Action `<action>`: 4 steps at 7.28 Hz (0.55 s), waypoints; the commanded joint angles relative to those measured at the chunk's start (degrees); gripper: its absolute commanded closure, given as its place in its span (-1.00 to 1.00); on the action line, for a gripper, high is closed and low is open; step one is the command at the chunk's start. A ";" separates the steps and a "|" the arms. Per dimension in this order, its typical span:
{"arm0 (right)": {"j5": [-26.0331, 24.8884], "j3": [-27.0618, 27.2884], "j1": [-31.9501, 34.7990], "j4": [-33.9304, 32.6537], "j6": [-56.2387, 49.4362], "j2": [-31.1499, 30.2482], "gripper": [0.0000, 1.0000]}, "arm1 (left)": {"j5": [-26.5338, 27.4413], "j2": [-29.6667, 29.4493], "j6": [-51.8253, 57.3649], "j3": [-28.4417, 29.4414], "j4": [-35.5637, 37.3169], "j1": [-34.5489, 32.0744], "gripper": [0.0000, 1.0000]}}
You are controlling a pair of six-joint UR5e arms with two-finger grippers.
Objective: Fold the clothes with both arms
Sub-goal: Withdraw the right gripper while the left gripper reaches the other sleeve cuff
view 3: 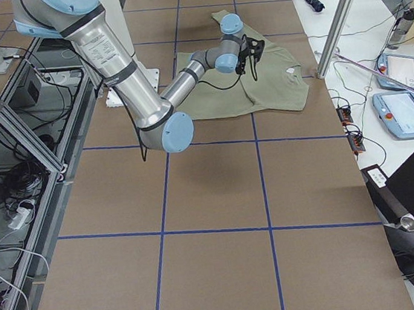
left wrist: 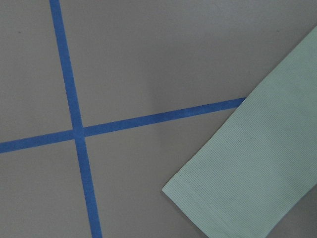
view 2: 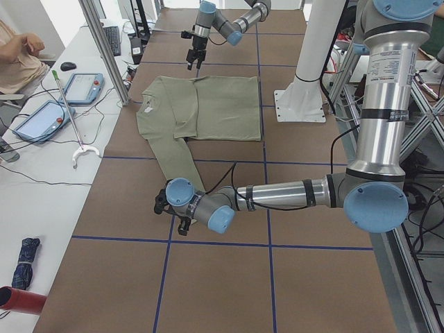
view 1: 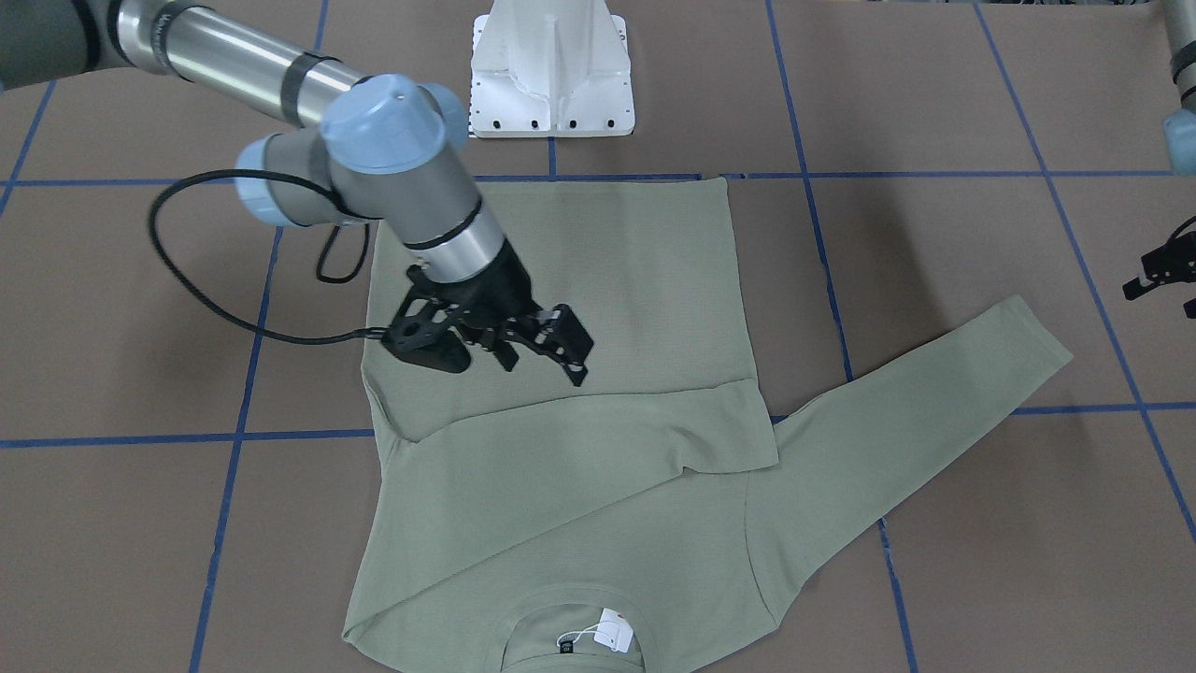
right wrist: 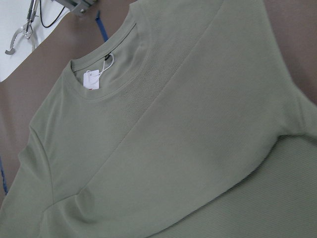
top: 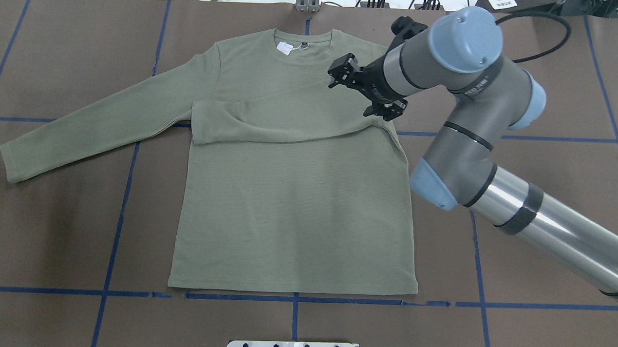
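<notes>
The sage-green shirt [top: 287,193] lies flat on the brown table, its neck and white tag [top: 284,47] on the far side. One sleeve [top: 269,123] is folded across the chest. The other sleeve [top: 84,129] stretches out to the robot's left. My right gripper [top: 352,95] hovers open and empty over the shirt's body, also in the front view [view 1: 545,360]. My left gripper [view 1: 1163,271] is cut off at the frame edge but is open and empty. Its wrist view shows the outstretched sleeve's cuff [left wrist: 257,173].
The white pedestal base [view 1: 551,75] stands at the robot's side of the table. Blue tape lines [top: 294,299] grid the brown surface. A side desk with tablets [view 2: 48,118] and a seated person [view 2: 21,55] lies beyond the table's far edge.
</notes>
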 commanded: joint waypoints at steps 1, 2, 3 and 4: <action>4.08 4.60 3.77 0.01 -0.76 -6.25 -0.98 | 2.10 -1.58 -6.31 2.68 -4.19 4.13 -0.77; 3.84 4.95 3.79 0.10 -2.07 -7.92 -0.98 | 2.54 -2.63 -6.50 3.38 -3.75 5.88 -0.73; 3.84 6.35 3.96 0.01 -2.26 -8.46 -0.98 | 2.98 -3.25 -7.72 4.43 -3.66 6.51 -0.65; 3.93 6.63 3.96 0.10 -2.34 -9.51 -0.98 | 2.98 -3.52 -7.82 5.13 -3.92 6.77 -0.65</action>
